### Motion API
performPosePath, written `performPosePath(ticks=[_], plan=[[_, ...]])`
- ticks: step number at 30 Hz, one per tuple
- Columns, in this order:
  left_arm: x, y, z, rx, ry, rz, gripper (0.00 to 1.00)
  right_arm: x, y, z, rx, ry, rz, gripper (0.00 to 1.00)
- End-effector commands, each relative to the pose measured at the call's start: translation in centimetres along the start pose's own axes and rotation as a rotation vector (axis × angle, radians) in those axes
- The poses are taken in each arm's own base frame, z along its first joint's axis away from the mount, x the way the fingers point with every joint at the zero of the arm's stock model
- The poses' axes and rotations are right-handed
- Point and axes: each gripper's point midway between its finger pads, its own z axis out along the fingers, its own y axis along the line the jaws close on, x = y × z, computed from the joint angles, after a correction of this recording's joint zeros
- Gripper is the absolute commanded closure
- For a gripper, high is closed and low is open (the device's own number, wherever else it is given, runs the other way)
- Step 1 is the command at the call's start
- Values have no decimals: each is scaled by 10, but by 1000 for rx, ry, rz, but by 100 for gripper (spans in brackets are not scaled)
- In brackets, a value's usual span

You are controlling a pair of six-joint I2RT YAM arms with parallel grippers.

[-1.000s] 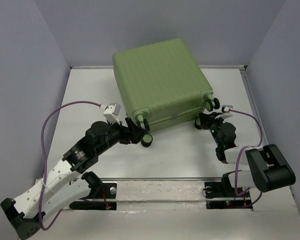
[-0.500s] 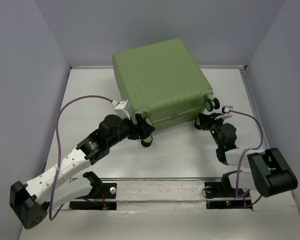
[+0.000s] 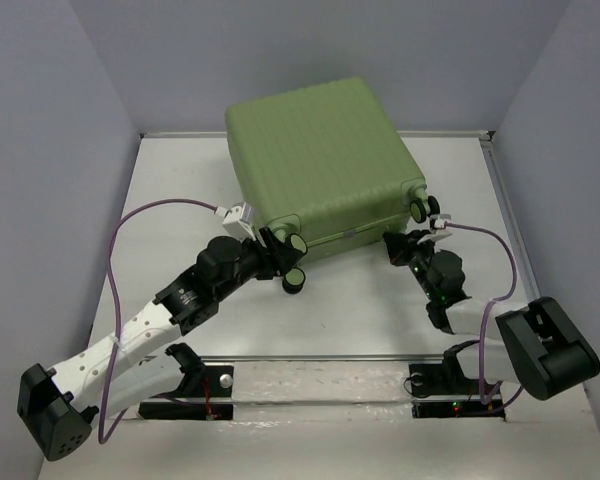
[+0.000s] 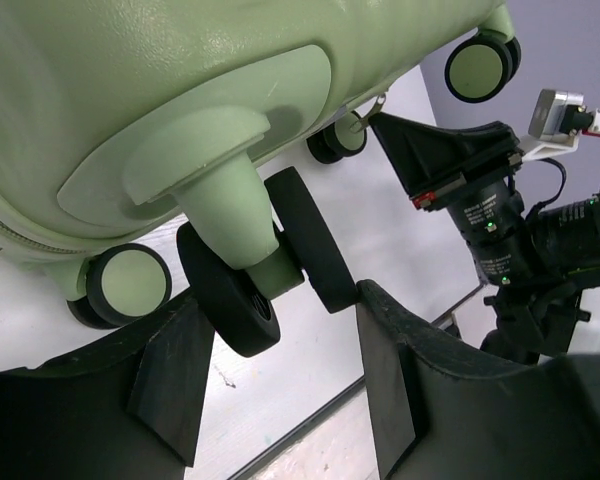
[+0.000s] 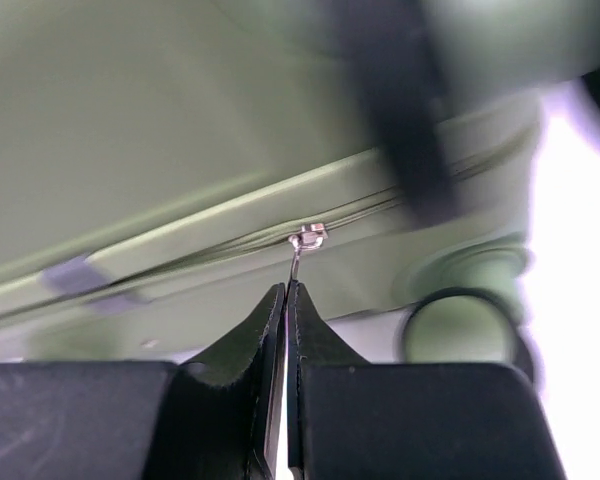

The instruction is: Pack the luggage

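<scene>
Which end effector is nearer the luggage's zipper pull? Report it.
Right. The right end effector is shut on the zipper pull; the left end effector is closed on a caster wheel, further along the luggage's near edge.

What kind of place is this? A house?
Probably a robot lab booth, not a house: plain grey walls around a white table, two robot arms bolted at its edge, one green suitcase.

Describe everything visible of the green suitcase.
The luggage is a light-green hard shell with fine ribs, seemingly moulded plastic. It lies flat and closed on the white table, turned askew, its black-and-green caster wheels facing the arms. A zip runs along the near side. The right gripper is shut on the zipper pull; the left gripper grips one wheel.
</scene>
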Motion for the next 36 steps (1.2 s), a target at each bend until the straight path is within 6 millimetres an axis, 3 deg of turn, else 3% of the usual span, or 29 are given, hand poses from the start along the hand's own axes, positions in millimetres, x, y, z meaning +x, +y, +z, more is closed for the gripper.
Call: performPosePath(ticks=[1, 5, 8, 10, 12, 13, 16, 17, 18, 20, 22, 23, 24, 25, 26, 27, 28, 29, 30, 34, 36], plan=[[-51, -34, -3, 118, -208, 5, 90, 9, 52, -5, -158, 26, -26, 93], [-48, -44, -1, 167, -189, 1, 94, 29, 87, -11, -218, 73, -31, 93], [-47, -52, 3, 201, -173, -7, 94, 49, 126, -23, -303, 122, -18, 93], [-53, -60, 2, 225, -187, -16, 94, 73, 157, -36, -362, 187, -34, 93], [-48, -71, 2, 273, -151, -18, 94, 80, 191, -42, -427, 203, -14, 93], [-51, -77, 1, 300, -154, -23, 94, 101, 212, -55, -477, 253, -20, 93], [-54, -96, -2, 365, -134, -38, 94, 105, 266, -60, -564, 239, 18, 93], [-58, -103, -6, 389, -136, -42, 94, 117, 286, -68, -618, 251, 30, 93], [-59, -110, -10, 417, -126, -51, 94, 111, 308, -67, -656, 222, 57, 93], [-66, -122, -20, 456, -136, -51, 94, 120, 319, -68, -634, 209, 34, 93], [-68, -120, -24, 434, -138, -47, 94, 119, 310, -65, -585, 212, 12, 93], [-72, -118, -27, 422, -152, -34, 94, 115, 291, -57, -506, 198, -3, 93], [-74, -112, -30, 394, -169, -32, 94, 95, 264, -43, -422, 189, 23, 93], [-71, -106, -29, 376, -172, -32, 94, 103, 233, -47, -391, 240, 11, 93], [-74, -103, -32, 371, -192, -36, 94, 73, 203, -37, -319, 181, 45, 93], [-72, -100, -33, 368, -197, -40, 94, 67, 180, -38, -272, 168, 47, 93], [-66, -93, -30, 353, -189, -48, 94, 80, 148, -43, -192, 229, -5, 91], [-65, -91, -31, 353, -191, -49, 94, 61, 144, -37, -181, 178, 13, 88], [-65, -91, -32, 358, -197, -59, 94, 60, 115, -35, -91, 214, -26, 79], [-61, -87, -29, 351, -189, -58, 94, 52, 70, -27, 41, 234, -72, 63], [-61, -89, -29, 357, -186, -57, 94, 51, 61, -22, 48, 250, -79, 56]])
